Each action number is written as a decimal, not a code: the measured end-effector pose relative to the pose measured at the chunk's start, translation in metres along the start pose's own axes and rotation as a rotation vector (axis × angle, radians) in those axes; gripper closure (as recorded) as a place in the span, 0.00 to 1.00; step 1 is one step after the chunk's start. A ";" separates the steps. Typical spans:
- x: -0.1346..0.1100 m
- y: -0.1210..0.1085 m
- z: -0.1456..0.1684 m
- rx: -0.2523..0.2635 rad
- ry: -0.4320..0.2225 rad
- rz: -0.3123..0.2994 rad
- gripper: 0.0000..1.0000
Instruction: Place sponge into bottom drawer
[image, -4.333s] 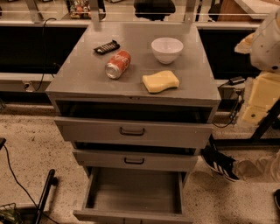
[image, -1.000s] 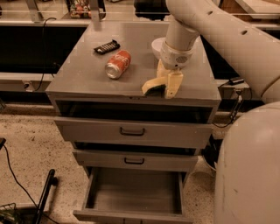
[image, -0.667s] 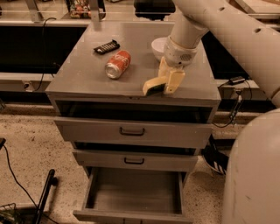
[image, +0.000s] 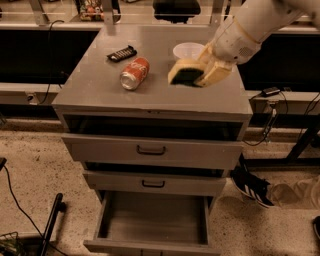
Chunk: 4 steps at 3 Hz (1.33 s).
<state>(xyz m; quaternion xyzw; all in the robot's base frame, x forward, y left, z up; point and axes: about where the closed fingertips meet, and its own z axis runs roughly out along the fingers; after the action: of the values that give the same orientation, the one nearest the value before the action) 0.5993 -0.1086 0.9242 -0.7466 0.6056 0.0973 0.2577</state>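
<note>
Sponge (image: 183, 73) is held in the hand (image: 204, 73), which is clamped on its right end. The sponge is tilted, with the dark underside turned toward the camera and the pale top edge above. It is seen over the right half of the worktop (image: 100, 85), just in front of the bowl (image: 188, 50); it is held clear of the surface. The hand is placed at the right side of the worktop, with the pale arm (image: 255, 22) entering from the upper right.

A can (image: 135, 73) is laid on its side left of the sponge, apart from it. A dark bar (image: 122, 53) is laid behind the can, near the back left.

Bottom drawer (image: 152, 220) is pulled well out, and a plain grey inside is shown. The top drawer (image: 150, 150) and the middle drawer (image: 152, 184) are each pulled out a little, with dark gaps seen above them.

A dark shoe (image: 251, 187) is seen on the floor to the right of the drawers. A black cable (image: 15, 200) is run across the floor at lower left.
</note>
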 end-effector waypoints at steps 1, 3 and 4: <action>-0.011 0.030 -0.034 0.071 -0.055 0.011 1.00; 0.012 0.103 0.021 0.004 -0.160 0.213 1.00; 0.015 0.111 0.030 -0.019 -0.156 0.220 1.00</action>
<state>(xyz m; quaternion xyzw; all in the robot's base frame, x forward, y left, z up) 0.5016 -0.1207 0.8621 -0.6684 0.6608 0.1885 0.2848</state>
